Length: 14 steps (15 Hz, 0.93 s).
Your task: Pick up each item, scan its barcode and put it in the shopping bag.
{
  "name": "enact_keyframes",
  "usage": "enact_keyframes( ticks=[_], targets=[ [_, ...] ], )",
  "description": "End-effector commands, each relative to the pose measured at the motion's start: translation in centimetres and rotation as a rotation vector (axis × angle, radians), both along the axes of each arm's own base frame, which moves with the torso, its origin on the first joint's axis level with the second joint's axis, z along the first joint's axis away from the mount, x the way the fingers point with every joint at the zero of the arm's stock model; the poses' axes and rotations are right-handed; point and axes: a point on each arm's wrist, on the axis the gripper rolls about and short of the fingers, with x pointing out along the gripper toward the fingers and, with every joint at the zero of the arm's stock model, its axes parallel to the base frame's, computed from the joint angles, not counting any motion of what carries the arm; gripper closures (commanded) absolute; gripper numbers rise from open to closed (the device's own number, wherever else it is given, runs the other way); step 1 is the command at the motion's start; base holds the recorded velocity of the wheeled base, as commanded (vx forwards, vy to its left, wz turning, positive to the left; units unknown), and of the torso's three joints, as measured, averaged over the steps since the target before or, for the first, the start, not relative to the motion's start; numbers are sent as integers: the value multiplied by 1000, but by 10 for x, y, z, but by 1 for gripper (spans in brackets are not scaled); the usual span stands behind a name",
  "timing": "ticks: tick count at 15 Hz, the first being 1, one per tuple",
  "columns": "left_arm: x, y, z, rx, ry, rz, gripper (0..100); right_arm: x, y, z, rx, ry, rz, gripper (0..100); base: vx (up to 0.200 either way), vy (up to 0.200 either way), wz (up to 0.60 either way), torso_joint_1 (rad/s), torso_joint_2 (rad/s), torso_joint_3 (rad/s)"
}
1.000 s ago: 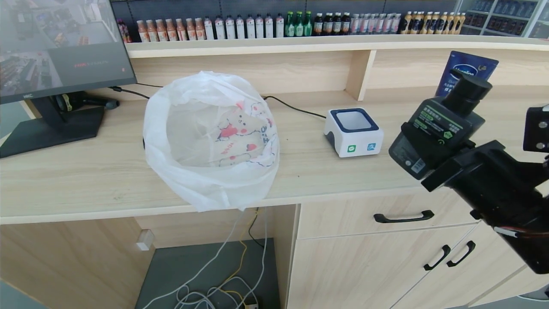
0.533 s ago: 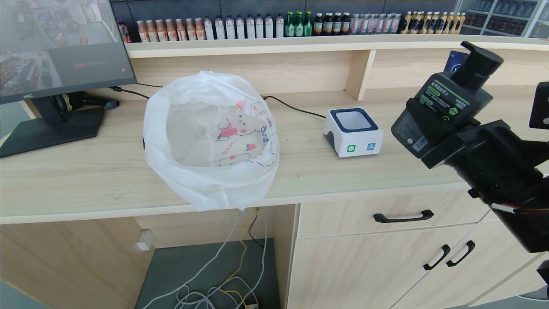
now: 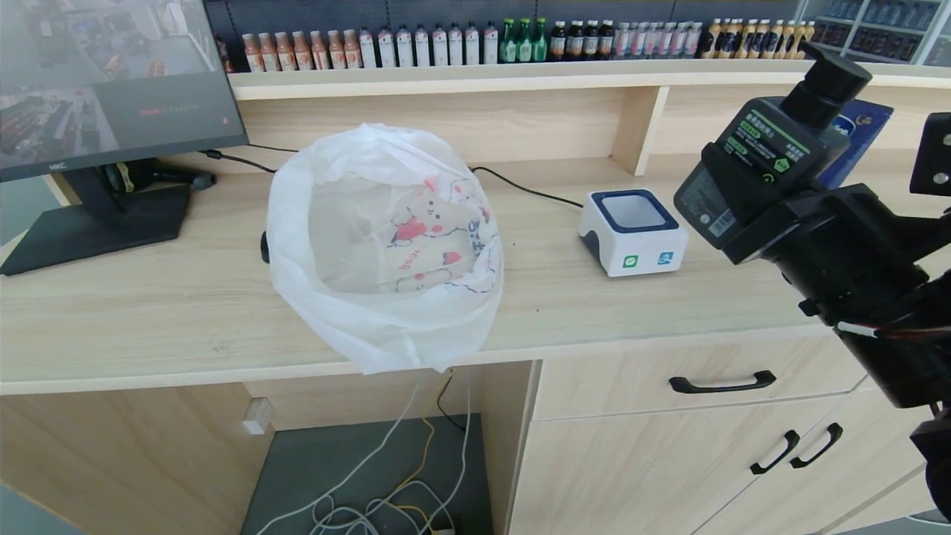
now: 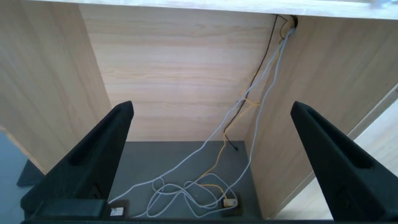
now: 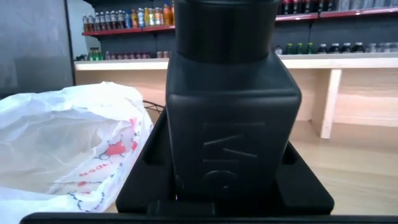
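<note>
— Where is the left gripper (image 4: 211,112)?
— Below the counter (image 3: 148,319). Its jaws stand wide apart with nothing between them. Past them a tangle of cables (image 4: 205,186) lies on the dark floor.

— What is on the countertop, starting from the left?
— A monitor (image 3: 111,74) on a black stand is farthest from the right gripper's jaws. Next is the white shopping bag (image 3: 386,245), open at the mouth, with a printed pattern on it. The bag is well to the left of those jaws.

— And the scanner?
— The small white barcode scanner (image 3: 631,230) sits between the bag and the right gripper (image 3: 773,215), near the jaws on their left and lower down.

— What are those jaws holding?
— They are clamped on a black pump bottle (image 3: 758,163), gripping its lower body. It hangs tilted in the air, the cap pointing up and away to the right. A white barcode label (image 3: 717,219) on its lower side faces left.

— Is there anything beyond it?
— A blue pouch (image 3: 862,141) stands behind the bottle's cap, against the counter's back wall.
</note>
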Motion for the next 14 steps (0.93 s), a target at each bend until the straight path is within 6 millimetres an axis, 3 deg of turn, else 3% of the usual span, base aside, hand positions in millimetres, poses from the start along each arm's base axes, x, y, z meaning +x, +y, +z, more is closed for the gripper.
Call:
enact_keyframes(
  ticks=[1,10,14],
  targets=[
    [0,0,0,-1,-1,0,0,-1,0,-1,-1,0,0,100,0,200,0,12,2,-2],
    [0,0,0,-3,-1,1,0,-4,2,-5,-9,15,15,100,0,200,0,0,2,4],
    [0,0,0,2,-1,0,0,-9,5,-6,-12,19,37,100,0,0,0,0,0,0]
  ],
)
